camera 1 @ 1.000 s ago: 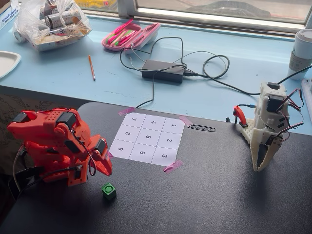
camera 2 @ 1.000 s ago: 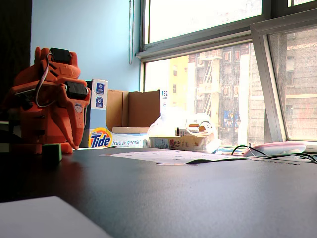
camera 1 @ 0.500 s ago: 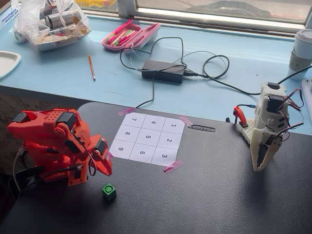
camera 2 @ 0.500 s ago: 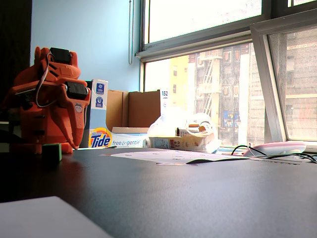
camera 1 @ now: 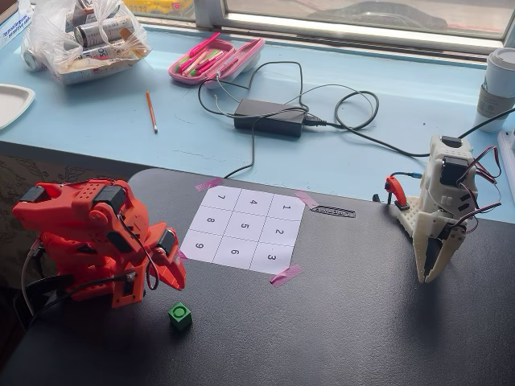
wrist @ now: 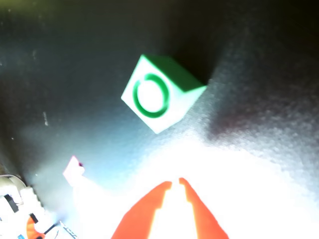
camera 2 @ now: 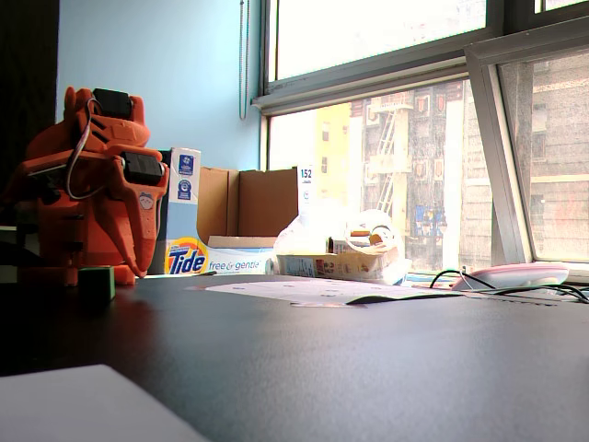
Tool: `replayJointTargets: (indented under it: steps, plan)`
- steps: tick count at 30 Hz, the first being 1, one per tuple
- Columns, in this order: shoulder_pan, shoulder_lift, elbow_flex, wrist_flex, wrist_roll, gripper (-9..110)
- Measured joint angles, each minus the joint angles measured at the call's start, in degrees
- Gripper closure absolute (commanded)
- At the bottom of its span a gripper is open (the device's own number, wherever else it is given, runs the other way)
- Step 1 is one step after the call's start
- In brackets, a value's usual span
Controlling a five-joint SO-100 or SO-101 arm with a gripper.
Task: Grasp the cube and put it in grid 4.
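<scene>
Nothing has moved since the earlier frames. Green cube (camera 1: 180,315) rests on the dark surface (camera 1: 346,322), near the numbered sheet's corner, well apart from grid 4 (camera 1: 253,203). Orange gripper (wrist: 175,181) hovers beside it, fingers (wrist: 144,214) nearly closed, empty.

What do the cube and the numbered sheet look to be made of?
The cube looks like hard green plastic with a smooth, slightly glossy finish: crisp edges and a moulded ring on top. The sheet looks like plain matte white paper, thin and flat, with printed digits and pink tape holding its corners.
</scene>
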Motion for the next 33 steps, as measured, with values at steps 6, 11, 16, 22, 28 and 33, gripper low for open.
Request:
replayJointTargets:
  steps: [6,11,16,22,28,33]
  plan:
    - [0.0,0.0,0.0,0.0,0.0,101]
    - [0.0,0.0,0.0,0.0,0.0,101]
    - [0.0,0.0,0.0,0.0,0.0,96]
    - [0.0,-0.09,-3.43,1.05,0.0,77]
    - [0.62,-8.61,-13.54,2.37,0.7,72]
    - [4.92,-21.01,-23.29,2.2,2.02,71]
